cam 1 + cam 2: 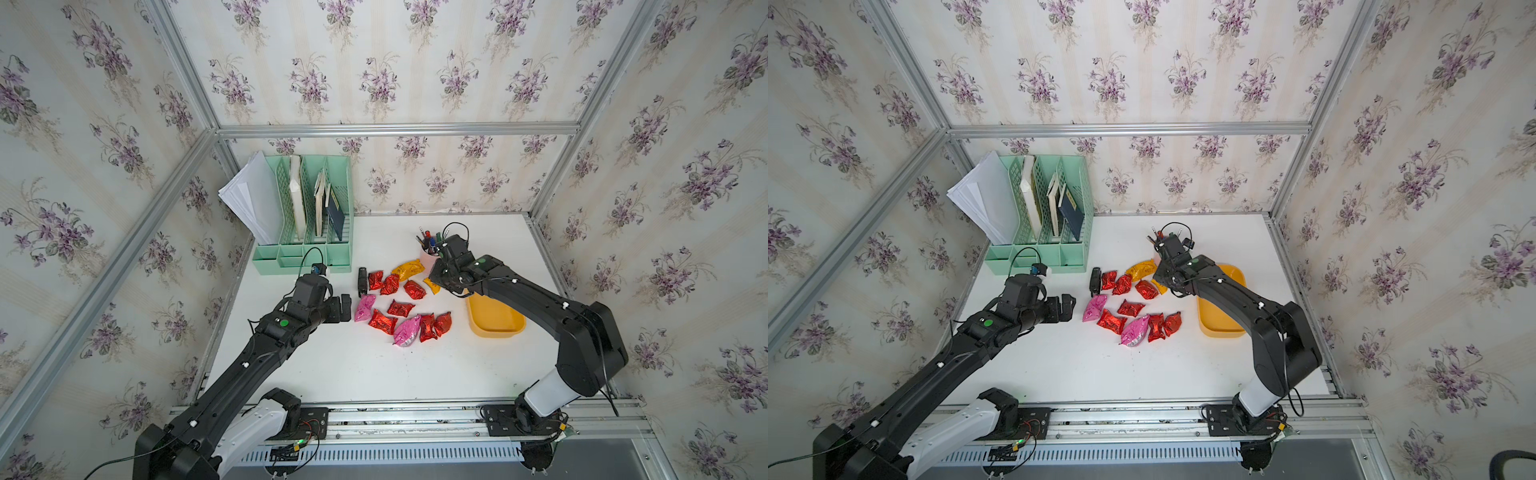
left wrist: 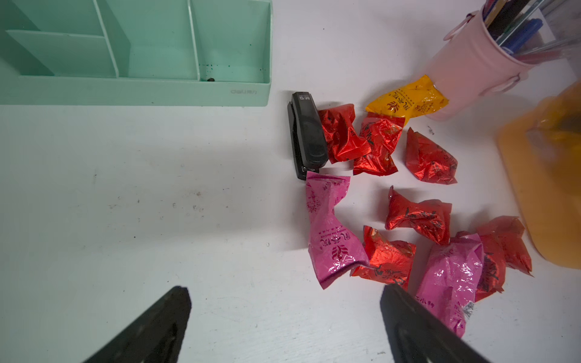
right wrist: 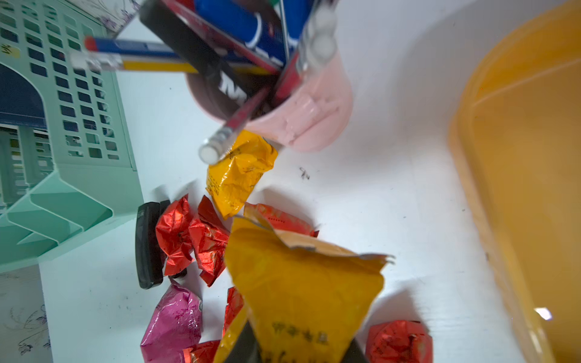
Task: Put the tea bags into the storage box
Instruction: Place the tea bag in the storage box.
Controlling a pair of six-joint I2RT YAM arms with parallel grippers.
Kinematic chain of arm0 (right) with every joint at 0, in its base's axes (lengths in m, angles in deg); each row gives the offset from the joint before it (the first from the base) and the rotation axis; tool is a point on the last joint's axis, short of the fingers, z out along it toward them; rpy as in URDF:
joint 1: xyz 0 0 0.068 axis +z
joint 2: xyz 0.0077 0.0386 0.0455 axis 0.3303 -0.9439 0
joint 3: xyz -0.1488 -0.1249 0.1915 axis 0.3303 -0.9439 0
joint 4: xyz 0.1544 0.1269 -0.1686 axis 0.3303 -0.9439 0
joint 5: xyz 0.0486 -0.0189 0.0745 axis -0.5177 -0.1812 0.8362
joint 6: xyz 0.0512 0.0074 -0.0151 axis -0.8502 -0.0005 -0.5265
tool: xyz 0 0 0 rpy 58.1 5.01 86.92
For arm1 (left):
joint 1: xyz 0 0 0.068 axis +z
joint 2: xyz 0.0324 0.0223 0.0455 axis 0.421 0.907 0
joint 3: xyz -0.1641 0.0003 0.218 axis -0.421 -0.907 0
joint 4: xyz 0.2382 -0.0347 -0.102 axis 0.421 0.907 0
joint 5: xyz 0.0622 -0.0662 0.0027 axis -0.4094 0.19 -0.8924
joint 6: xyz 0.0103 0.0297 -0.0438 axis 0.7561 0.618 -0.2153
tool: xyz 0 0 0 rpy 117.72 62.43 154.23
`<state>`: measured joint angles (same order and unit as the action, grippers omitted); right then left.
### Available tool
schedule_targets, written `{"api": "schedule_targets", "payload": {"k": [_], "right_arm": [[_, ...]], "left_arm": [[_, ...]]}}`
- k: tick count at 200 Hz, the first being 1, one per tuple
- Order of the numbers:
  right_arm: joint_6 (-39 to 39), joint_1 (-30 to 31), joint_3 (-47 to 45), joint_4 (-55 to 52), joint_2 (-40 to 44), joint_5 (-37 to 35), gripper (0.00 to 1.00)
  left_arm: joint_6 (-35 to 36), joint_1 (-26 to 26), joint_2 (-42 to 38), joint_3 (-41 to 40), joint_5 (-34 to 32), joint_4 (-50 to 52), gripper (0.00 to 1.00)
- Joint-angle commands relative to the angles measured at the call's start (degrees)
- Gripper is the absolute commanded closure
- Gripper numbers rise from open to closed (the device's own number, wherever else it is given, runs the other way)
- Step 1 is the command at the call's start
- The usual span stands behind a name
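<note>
The box looks empty; bags litter the counter. The right pincer pinches a yellow bag; the left pincer gapes, empty.

Tea bags, crinkly foil packets in red, pink and yellow-orange, are lying scattered in a loose cluster near the storage box, a shallow yellow-orange tray sitting upright. One yellow-orange packet is hanging pinched in the right gripper.

Tea bags left of storage box
</note>
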<state>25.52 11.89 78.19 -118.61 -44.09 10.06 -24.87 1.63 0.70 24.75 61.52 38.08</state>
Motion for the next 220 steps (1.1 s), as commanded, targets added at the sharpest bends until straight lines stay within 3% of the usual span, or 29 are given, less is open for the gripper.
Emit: {"api": "schedule_targets", "payload": {"k": [1, 29, 60, 114, 171, 190, 220], "right_arm": [[8.2, -6.0, -1.2, -4.3, 3.2, 2.5, 0.76], [16.4, -16.3, -3.5, -5.2, 5.5, 9.9, 0.75], [24.2, -22.9, -4.6, -6.3, 2.4, 9.9, 0.75], [30.4, -23.1, -4.6, -3.5, -6.6, 6.4, 0.75], [35.3, -23.0, 0.4, -2.6, -12.6, 9.2, 0.7], [34.4, -23.1, 0.8, -1.9, -12.2, 12.5, 0.65], [31.4, -23.0, 1.7, -3.8, -8.8, 10.6, 0.45]], "left_arm": [[1.9, 0.0, 1.7, 2.1, 2.7, -1.5, 0.01], [2.6, 0.0, 3.8, 3.6, 3.9, -2.1, 0.01], [-0.2, 0.0, 6.6, 4.2, 2.1, -1.3, 0.01], [-13.7, -0.5, 6.3, 1.9, 1.8, -1.9, 0.01], [-16.9, -3.6, 2.4, 1.9, -3.6, 3.7, 0.01], [-18.2, -4.3, 0.9, 1.4, -4.6, 4.8, 0.01], [-18.3, -4.9, -1.0, 0.8, -5.1, 5.7, 0.01]]}}
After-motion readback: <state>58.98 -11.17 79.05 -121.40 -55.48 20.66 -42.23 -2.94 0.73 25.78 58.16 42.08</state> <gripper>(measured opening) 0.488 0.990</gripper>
